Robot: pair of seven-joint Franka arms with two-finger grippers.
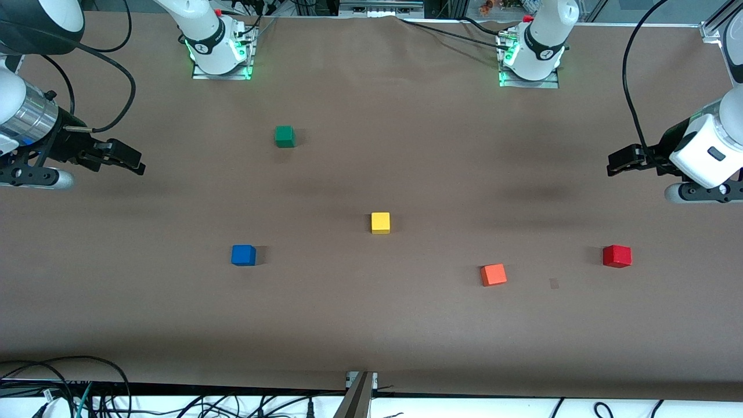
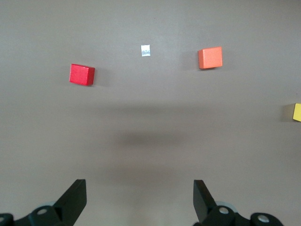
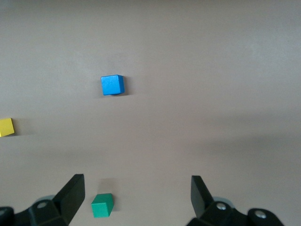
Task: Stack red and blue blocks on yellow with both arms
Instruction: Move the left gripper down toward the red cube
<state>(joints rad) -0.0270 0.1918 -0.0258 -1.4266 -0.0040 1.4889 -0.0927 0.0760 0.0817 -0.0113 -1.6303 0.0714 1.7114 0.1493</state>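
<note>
The yellow cube (image 1: 380,222) sits near the table's middle; its edge shows in the left wrist view (image 2: 297,112) and the right wrist view (image 3: 6,127). The blue cube (image 1: 243,255) (image 3: 112,85) lies toward the right arm's end, a little nearer the front camera. The red cube (image 1: 616,256) (image 2: 82,74) lies toward the left arm's end. My left gripper (image 1: 620,162) (image 2: 139,197) is open and empty, up over bare table at its end. My right gripper (image 1: 129,161) (image 3: 137,195) is open and empty, up over the table at its end.
An orange cube (image 1: 493,274) (image 2: 210,58) lies between the yellow and red cubes, nearer the front camera. A green cube (image 1: 284,136) (image 3: 102,205) lies nearer the arms' bases. A small bit of tape (image 1: 554,283) (image 2: 145,50) is stuck beside the orange cube.
</note>
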